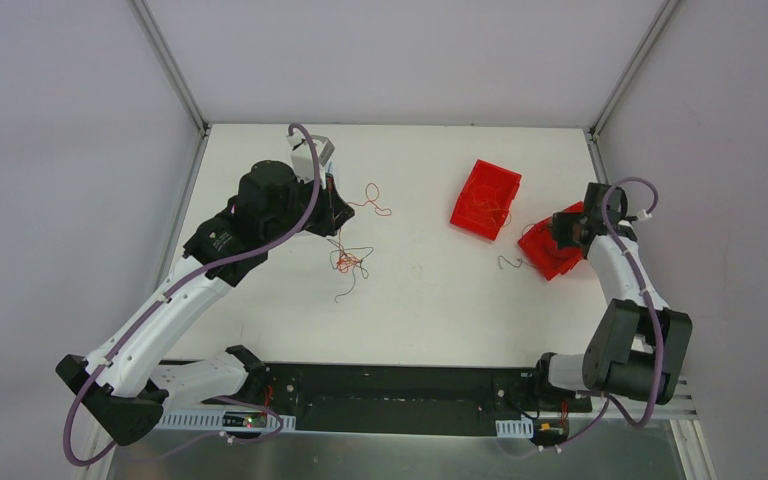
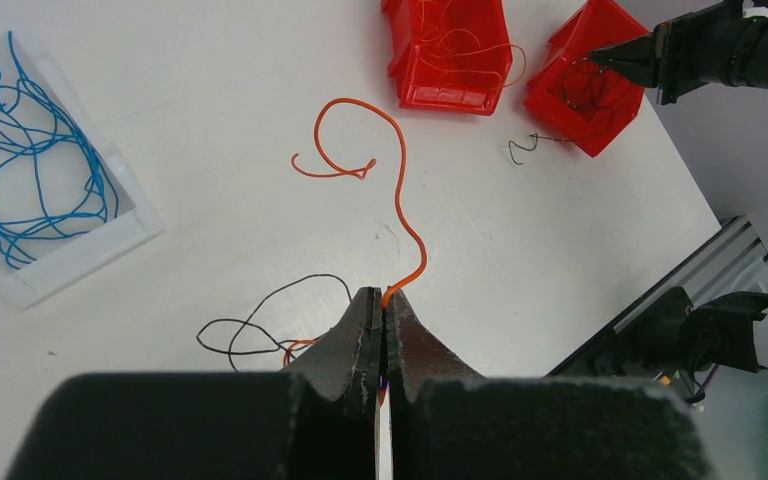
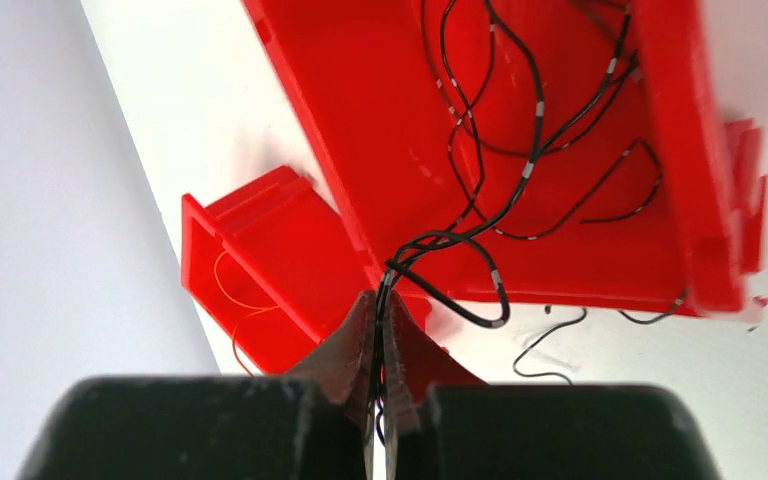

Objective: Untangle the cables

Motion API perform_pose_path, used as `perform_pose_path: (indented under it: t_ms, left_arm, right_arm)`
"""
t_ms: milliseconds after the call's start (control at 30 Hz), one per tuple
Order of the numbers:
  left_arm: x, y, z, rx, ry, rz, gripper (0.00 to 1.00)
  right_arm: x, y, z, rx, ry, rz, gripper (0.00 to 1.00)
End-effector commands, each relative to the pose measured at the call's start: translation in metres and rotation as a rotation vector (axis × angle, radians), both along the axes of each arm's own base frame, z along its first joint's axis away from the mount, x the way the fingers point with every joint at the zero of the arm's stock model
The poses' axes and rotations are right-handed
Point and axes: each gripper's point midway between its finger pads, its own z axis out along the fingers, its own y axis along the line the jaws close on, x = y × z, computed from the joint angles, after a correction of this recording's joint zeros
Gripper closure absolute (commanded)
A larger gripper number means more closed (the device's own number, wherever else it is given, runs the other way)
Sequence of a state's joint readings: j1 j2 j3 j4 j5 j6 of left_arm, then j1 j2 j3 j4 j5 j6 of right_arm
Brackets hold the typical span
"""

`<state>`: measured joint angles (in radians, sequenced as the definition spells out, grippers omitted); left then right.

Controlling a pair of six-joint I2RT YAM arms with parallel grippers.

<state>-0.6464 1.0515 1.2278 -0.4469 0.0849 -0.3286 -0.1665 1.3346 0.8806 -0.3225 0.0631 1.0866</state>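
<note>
My left gripper (image 2: 384, 296) is shut on one end of an orange cable (image 2: 401, 190), which curls away over the white table. Just below the left gripper (image 1: 335, 215) lies a small tangle of orange and black cables (image 1: 348, 261); thin black strands (image 2: 260, 320) show beside the fingers. My right gripper (image 3: 382, 300) is shut on black cables (image 3: 520, 150) that trail into a tilted red bin (image 3: 360, 120). In the top view the right gripper (image 1: 563, 232) sits at that bin (image 1: 548, 255).
A second red bin (image 1: 485, 200) holds thin orange cables. A white tray (image 2: 110, 250) holds blue cables (image 2: 30, 190). A loose black strand (image 1: 510, 263) lies on the table beside the tilted bin. Grey walls close in the table on three sides.
</note>
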Motion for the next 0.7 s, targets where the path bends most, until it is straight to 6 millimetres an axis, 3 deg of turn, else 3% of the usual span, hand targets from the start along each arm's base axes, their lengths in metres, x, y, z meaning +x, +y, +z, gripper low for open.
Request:
perform_pose_path:
  t_ms: [0, 100, 267, 433, 533, 667]
  left_arm:
    - [0.0, 0.001, 0.013, -0.031, -0.038, 0.001, 1.0]
    - [-0.001, 0.001, 0.013, -0.035, -0.038, 0.001, 1.0]
    - [-0.002, -0.001, 0.013, -0.042, -0.03, -0.005, 1.0]
    - [-0.002, -0.005, 0.014, -0.055, -0.019, -0.018, 1.0]
    - [-0.002, -0.006, 0.015, -0.06, -0.016, -0.021, 1.0]
    - [-0.002, -0.008, 0.017, -0.066, -0.012, -0.026, 1.0]
  right_arm:
    - [-0.004, -0.012, 0.007, 0.04, -0.044, 0.031, 1.0]
    - [-0.005, -0.031, -0.002, 0.014, -0.031, 0.012, 1.0]
    - [-0.003, -0.058, -0.045, -0.08, 0.09, -0.019, 1.0]
    - [0.004, -0.057, -0.084, -0.118, 0.221, 0.022, 1.0]
    - [0.008, -0.052, -0.091, -0.133, 0.252, 0.045, 1.0]
    - [0.008, -0.056, -0.076, -0.204, 0.259, 0.05, 0.91]
